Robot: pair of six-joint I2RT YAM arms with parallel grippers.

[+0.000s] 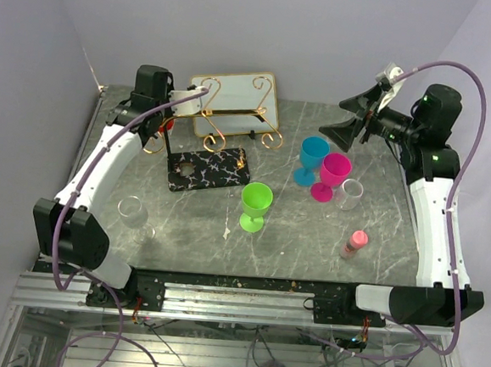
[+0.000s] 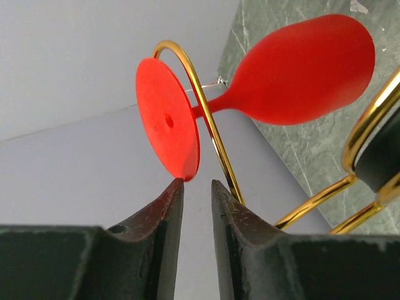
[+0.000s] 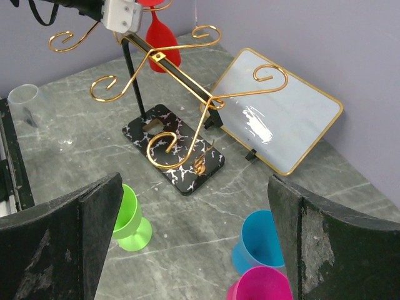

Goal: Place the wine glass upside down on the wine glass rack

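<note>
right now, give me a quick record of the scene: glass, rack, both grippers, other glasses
red wine glass: hangs bowl-down, stem in a scroll of the wine glass rack
left gripper: at the edge of the glass's foot, fingers narrowly apart, not clamping
right gripper: wide open, raised, holding nothing
on the table: green glass, blue glass, pink glass

Red wine glass [image 2: 294,72], gold wine glass rack [image 3: 181,76], black white-veined base [image 1: 212,174], seemingly pink bottle [image 1: 356,241]
</note>
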